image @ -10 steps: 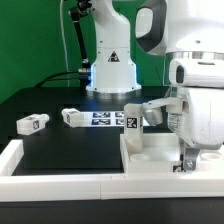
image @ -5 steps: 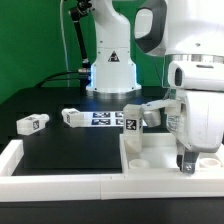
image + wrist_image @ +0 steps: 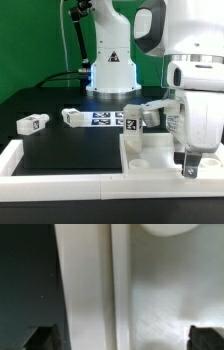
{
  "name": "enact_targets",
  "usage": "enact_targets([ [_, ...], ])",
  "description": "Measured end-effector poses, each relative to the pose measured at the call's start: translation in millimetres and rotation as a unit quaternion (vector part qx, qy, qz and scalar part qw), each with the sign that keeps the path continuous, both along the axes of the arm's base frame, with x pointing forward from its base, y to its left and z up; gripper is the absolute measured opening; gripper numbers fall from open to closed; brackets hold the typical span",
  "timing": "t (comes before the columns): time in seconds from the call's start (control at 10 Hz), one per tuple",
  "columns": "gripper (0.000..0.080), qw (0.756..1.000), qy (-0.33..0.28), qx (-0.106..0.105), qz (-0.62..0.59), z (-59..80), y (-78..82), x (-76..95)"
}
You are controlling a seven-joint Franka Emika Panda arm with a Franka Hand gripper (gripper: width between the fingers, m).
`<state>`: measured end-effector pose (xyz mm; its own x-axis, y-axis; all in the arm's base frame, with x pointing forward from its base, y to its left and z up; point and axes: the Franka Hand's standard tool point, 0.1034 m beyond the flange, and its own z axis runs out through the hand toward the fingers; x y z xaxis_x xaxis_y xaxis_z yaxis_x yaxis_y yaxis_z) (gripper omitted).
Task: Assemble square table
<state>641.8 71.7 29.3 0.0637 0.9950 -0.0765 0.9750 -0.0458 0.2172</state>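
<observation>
At the exterior view's right, gripper [image 3: 189, 169] hangs low over the tabletop [image 3: 150, 153]. Jaws wide apart, nothing btw them. Wrist view: fingertips [image 3: 42, 337] straddle the tabletop's raised rim [image 3: 90, 291], w/ a corner hole [image 3: 170, 228] nearby. One leg [image 3: 32, 123] & a second leg [image 3: 72, 117] lie on the black table [image 3: 60, 150], toward the exterior view's left of the marker board [image 3: 105, 118].

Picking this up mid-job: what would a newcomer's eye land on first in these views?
The big white arm fills the exterior view's right, its open gripper low over the white tabletop at the front. In the wrist view the dark fingers stand wide apart over the tabletop's rim, holding nothing. Two legs lie loose on the black table at the exterior view's left.
</observation>
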Motion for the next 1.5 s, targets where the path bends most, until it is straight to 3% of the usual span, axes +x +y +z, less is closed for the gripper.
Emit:
enact_targets([
  [0.6,0.0649,1.0,0.0,-0.001,-0.003,3.3,-4.2,1.1],
  [0.8,0.0649,1.0,0.006,-0.01,-0.021,46.9,-24.4,-7.0],
  [1.0,0.0649,1.0,-0.002,-0.017,-0.017,81.9,-58.0,-4.8],
  [1.1,0.0649,0.999,-0.004,-0.011,-0.053,84.3,-63.7,-3.6],
  [1.5,0.0649,0.982,-0.016,0.02,-0.187,80.6,-61.4,-6.7],
])
